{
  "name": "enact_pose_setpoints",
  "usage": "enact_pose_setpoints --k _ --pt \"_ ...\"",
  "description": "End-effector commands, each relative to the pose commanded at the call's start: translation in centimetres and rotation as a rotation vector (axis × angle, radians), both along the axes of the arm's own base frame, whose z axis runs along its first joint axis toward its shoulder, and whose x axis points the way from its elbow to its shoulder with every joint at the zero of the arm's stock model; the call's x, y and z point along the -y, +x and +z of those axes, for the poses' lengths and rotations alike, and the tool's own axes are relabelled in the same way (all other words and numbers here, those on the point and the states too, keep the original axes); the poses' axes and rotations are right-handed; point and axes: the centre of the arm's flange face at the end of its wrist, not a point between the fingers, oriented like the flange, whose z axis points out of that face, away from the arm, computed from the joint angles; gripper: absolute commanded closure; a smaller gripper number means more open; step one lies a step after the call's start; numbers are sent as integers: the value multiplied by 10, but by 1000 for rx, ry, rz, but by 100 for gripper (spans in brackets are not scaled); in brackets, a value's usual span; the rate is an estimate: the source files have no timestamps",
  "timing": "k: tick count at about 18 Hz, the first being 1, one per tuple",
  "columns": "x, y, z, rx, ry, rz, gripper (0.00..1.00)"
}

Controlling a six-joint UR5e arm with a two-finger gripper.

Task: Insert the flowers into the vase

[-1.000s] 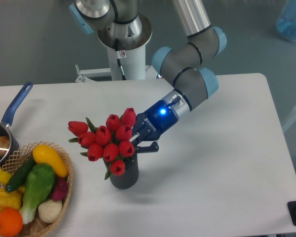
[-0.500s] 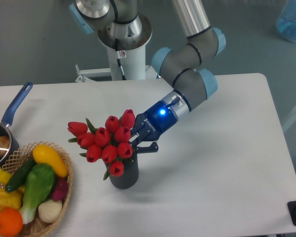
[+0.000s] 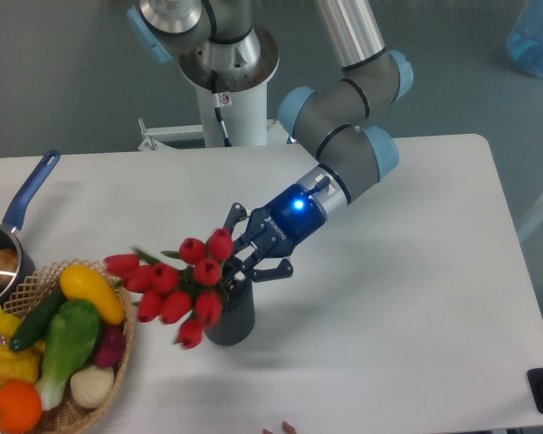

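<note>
White tabletop (image 3: 416,298). End effector (image 3: 243,247) spread open at vase (image 3: 231,315) mouth; flowers (image 3: 176,283) released, stems inside, heads tipping toward 8 o'clock, probably top-heavy.

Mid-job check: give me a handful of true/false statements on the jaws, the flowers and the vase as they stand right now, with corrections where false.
1. The gripper has its jaws spread open. True.
2. The flowers stand straight up out of the vase. False: the bunch leans over to the left, toward the basket.
3. The vase is upright on the table. True.
4. The vase lies on its side next to the saucepan. False: it stands well right of the saucepan, just below the gripper.
5. The flower heads look blurred, as if moving. True.
</note>
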Motion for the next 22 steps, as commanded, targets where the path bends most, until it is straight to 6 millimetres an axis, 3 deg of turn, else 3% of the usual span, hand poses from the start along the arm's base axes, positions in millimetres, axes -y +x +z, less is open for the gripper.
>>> enact_pose_setpoints --k 8,11,13,14,18,22 --pt "1 -1 0 -1 1 1 57" --pt "3 -5 1 -20 10 7 21" --pt "5 -7 1 -26 13 11 3" --pt "8 -10 2 -26 13 19 0" --pt "13 -20 13 -42 19 37 0" --pt "29 -29 41 -101 33 70 0"
